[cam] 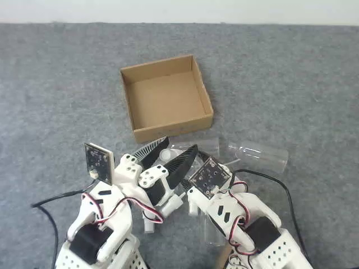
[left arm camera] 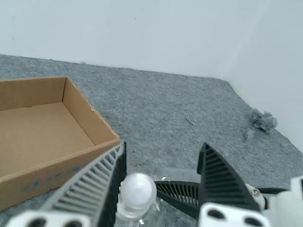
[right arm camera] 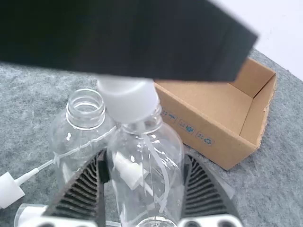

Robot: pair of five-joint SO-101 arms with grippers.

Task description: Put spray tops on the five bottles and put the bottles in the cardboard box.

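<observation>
My right gripper is shut on an upright clear bottle, one finger on each side of its body. A white spray top sits on that bottle's neck, its tube hanging down inside. My left gripper stands open around the same spray top, which touches one finger while the other stands apart. In the high view both grippers meet at this top, just in front of the cardboard box. A second bottle with a bare neck stands right behind the held one.
The box has nothing in it. A clear bottle lies on the grey mat to the right of the box, another against its front wall. Loose white spray tops lie between the arms, one beside my right gripper.
</observation>
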